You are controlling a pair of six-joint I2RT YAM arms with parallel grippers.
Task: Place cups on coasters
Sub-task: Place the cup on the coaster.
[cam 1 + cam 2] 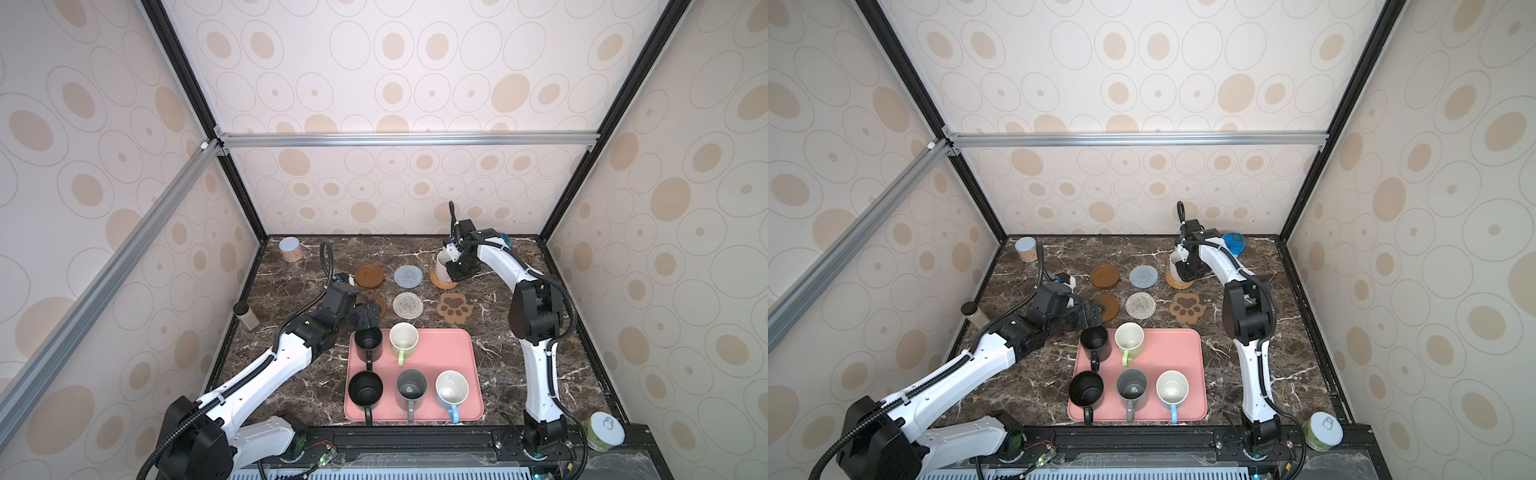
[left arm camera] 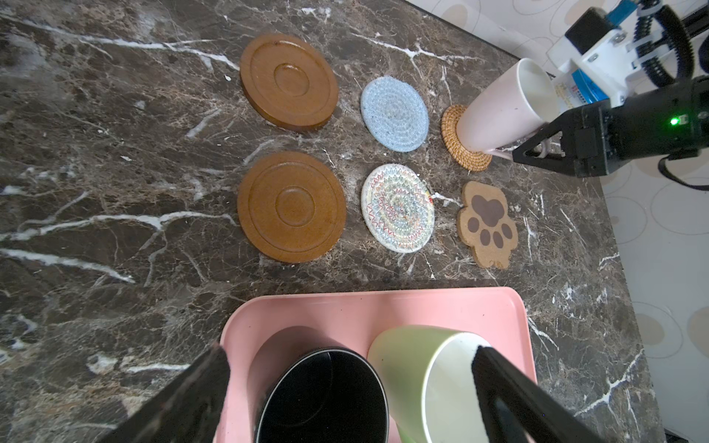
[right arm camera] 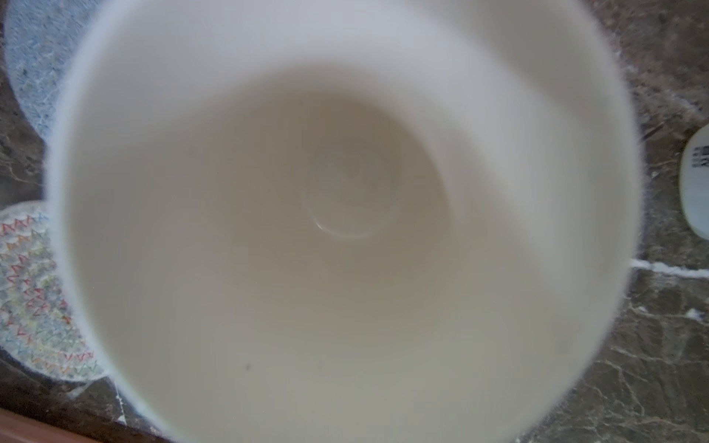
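Right gripper [image 2: 518, 155] pinches the handle of the pink mug [image 2: 502, 111], which stands on the rattan coaster [image 2: 456, 153]. Left gripper [image 2: 350, 349] hangs wide open above a black mug [image 2: 322, 402].

**Left spread wide, right pinched narrow**

Stretches the left arm low and forward, elbow bent, wrist nearly level. Holds the left gripper [image 1: 374, 322] with jaws at full spread, both fingers [image 2: 184, 399] pointing ahead and slightly down. Carries the right arm in a tall arch: upper link upright, forearm sloping forward, wrist turned downward. Sets the right gripper [image 2: 525, 153] low beneath that wrist, jaws drawn narrow about the handle of the pale pink mug [image 2: 498, 115], with the mug body just beyond the fingertips.
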